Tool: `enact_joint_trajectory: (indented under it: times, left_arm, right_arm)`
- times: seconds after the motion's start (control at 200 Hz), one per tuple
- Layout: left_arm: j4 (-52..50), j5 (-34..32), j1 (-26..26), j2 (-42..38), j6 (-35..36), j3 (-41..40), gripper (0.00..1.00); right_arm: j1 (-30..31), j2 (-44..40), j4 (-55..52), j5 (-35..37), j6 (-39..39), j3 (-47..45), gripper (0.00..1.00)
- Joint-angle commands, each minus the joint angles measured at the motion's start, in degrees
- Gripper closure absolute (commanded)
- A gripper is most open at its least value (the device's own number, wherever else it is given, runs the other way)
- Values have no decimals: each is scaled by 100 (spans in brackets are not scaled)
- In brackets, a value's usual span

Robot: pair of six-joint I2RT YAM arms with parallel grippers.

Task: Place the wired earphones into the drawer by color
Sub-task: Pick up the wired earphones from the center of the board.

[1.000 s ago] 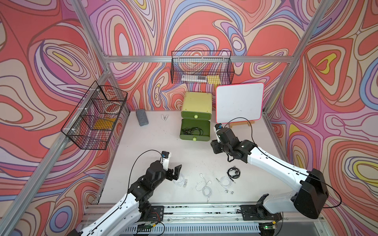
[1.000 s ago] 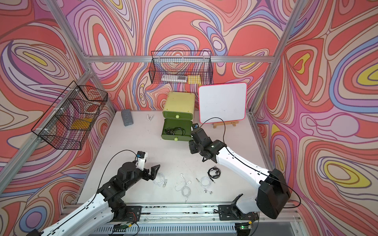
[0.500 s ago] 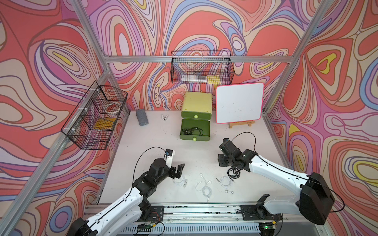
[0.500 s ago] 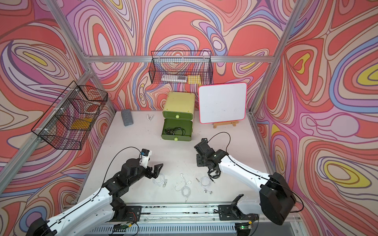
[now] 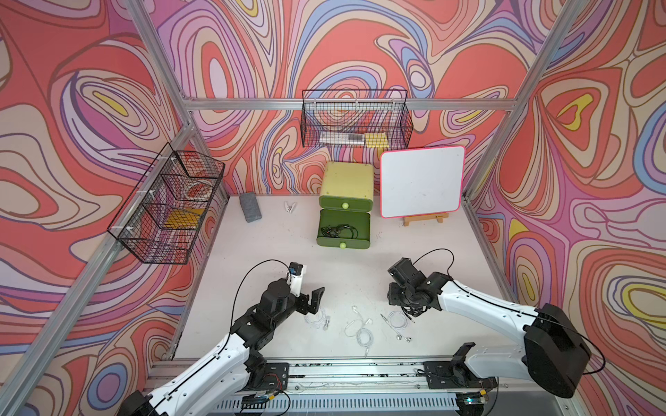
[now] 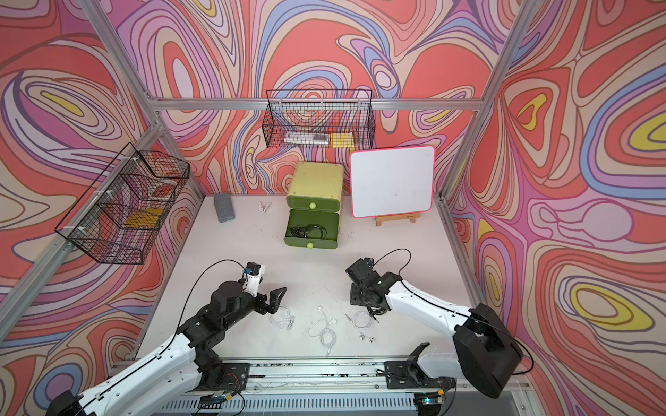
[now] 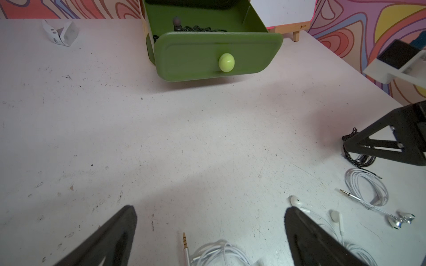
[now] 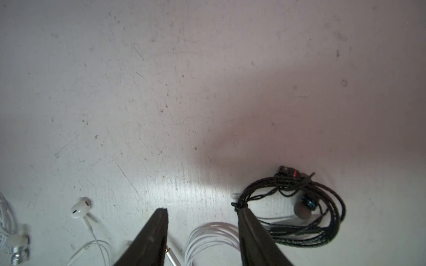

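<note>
Beside drawer (image 7: pixel 184 57), wooden easel (image 7: pixel 288 29) bears tiny, seemingly illegible print.

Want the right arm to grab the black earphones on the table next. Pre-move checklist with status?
1. Open drawer pulled out, black set inside: ok.
2. Right end effector jaws apart, holding nothing: ok.
3. Black earphones between its jaws: not ok; they lie off to one side, white coil sits between.
4. Left end effector open, apart from right arm: ok.
5. Black cable free of white coil: cannot tell.
</note>
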Motion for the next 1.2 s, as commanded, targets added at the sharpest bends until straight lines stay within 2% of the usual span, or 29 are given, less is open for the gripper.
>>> enact_joint_trajectory:
  times: [0.0,0.601,1.197]
  left_arm:
    - [4,-73,-13,-72,-27,-69,1]
    - [-31,-104,-12,-111,-36,-79,1]
    - [-50,-126,-10,-155,-44,-81,1]
  right_arm:
    - [-22,69,-136,70,322,-34,50]
    - [-27,666,-355,422,447,190,60]
    - [-163,966,-124,319,424,183,61]
